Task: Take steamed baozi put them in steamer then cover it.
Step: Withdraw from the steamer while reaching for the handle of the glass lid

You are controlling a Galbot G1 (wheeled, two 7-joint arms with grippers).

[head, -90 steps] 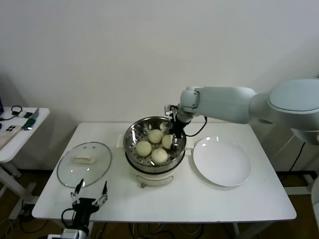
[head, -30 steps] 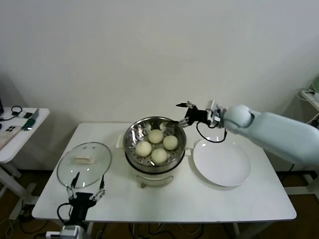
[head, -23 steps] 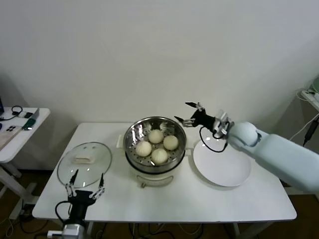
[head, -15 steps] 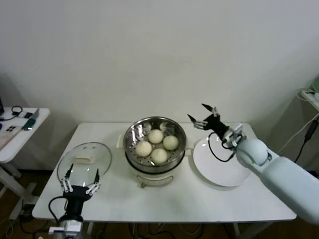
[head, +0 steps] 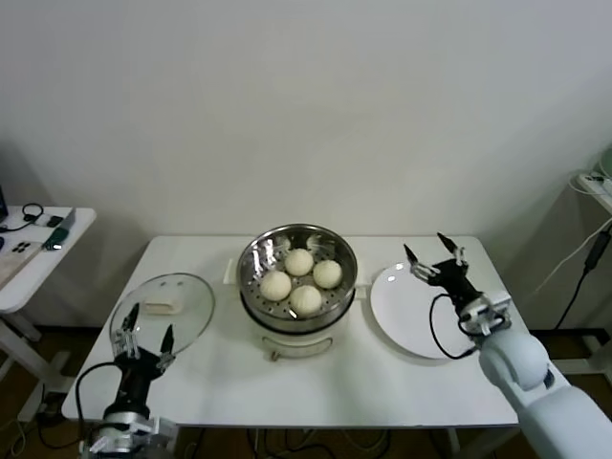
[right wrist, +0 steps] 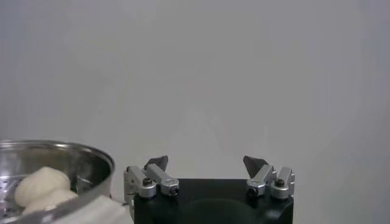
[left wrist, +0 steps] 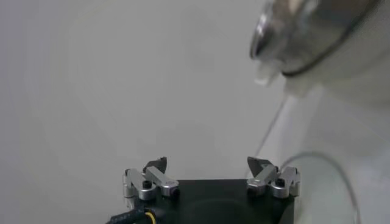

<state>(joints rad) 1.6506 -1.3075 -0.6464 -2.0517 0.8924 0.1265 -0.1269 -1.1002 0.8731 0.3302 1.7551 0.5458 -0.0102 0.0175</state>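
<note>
One steamer (head: 297, 279) stands near the middle of the single white table (head: 316, 382), a shiny steel basket seated on a cream-white pot base. Inside the basket lie four steamed baozi (head: 300, 280), all round and pale: one toward the back, one at the left, one at the right and one at the front, packed close together so that neighbours touch or nearly touch. The basket is uncovered. The one cover (head: 163, 314), a clear glass lid with a metal rim and a cream handle at its centre, lies flat on the table to the robot's left of the steamer, apart from it. On the other side of the steamer rests one flat white plate (head: 421, 330) with nothing on it, its rim just beside the pot base. Two grippers are in view. The left gripper (head: 142, 338) hangs at the near edge of the cover, its two fingers spread wide with nothing between them; in the left wrist view the same gripper (left wrist: 211, 173) shows both fingertips well apart and the steamer's base looms beyond. The right gripper (head: 435, 263) is raised over the far part of the plate, its two fingers likewise parted and holding nothing; the right wrist view shows that gripper (right wrist: 207, 167) with jaws apart and the steamer's rim with a bun inside off to one side. A second, smaller side table (head: 38, 251) stands beyond the main table's left end, carrying a few small items too small to identify.
</note>
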